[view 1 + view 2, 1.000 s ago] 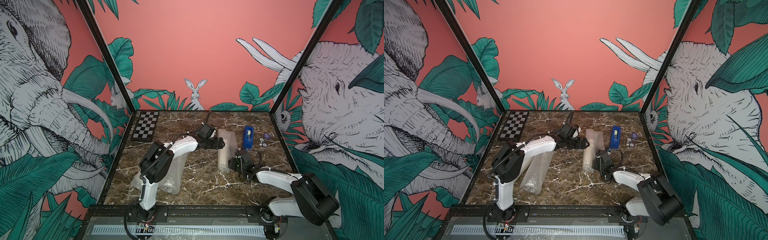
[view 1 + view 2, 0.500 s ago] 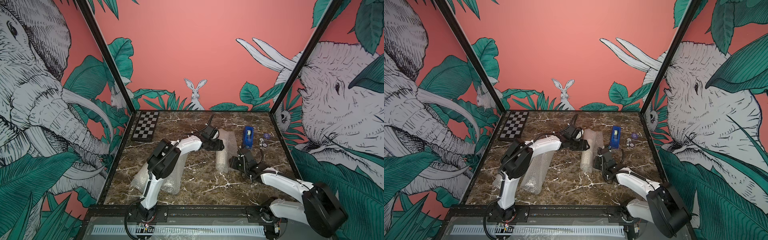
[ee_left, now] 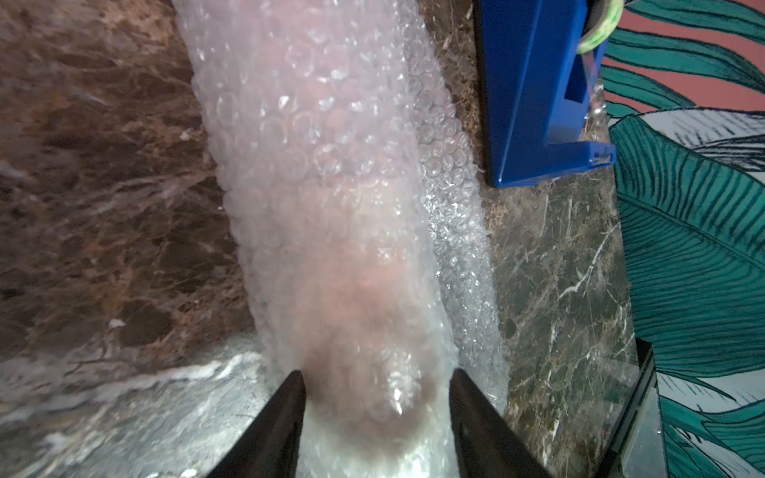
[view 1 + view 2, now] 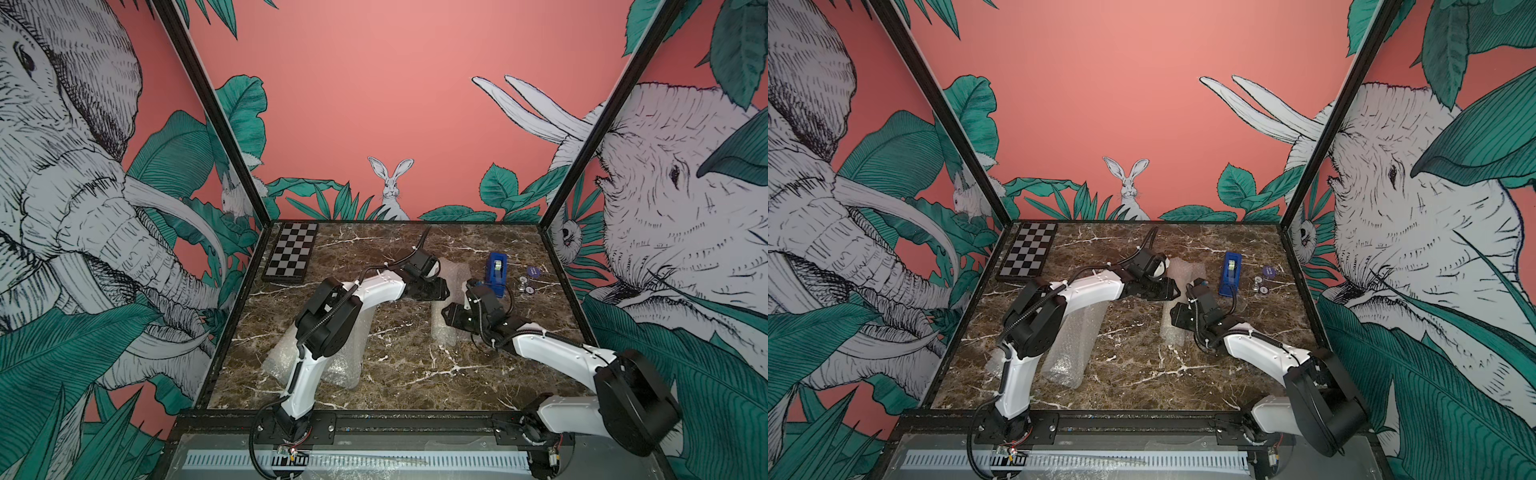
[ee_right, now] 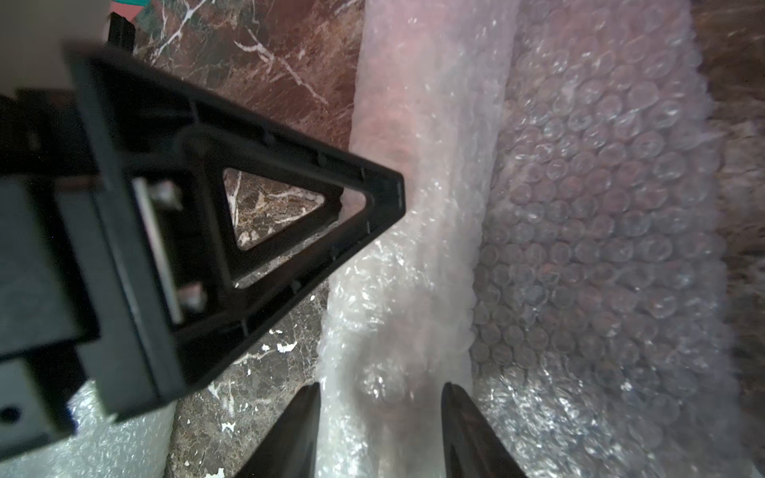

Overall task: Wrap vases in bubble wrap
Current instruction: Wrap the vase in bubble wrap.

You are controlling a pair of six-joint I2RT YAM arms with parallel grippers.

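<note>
**Both claws clamped on the bubble-wrapped vase**

The wrapped vase (image 4: 443,330) lies lengthwise near the middle of the marble worktop (image 4: 399,374). A pale shape shows dimly through the bubble wrap (image 3: 331,186). The left claw (image 3: 374,374) is narrowed onto the roll's far half, with a finger pressed into the wrap on each side. The right claw (image 5: 381,387) grips the near half the same way, close beside the left claw's black finger. A loose flap of wrap (image 5: 600,227) lies flat alongside the roll, toward the blue tape dispenser (image 4: 496,272) standing near it. Spare bubble wrap sheets (image 4: 1071,349) lie at the front left, partly under the left arm (image 4: 1092,291). A chequered board (image 4: 291,257) sits in the far left corner.
</note>
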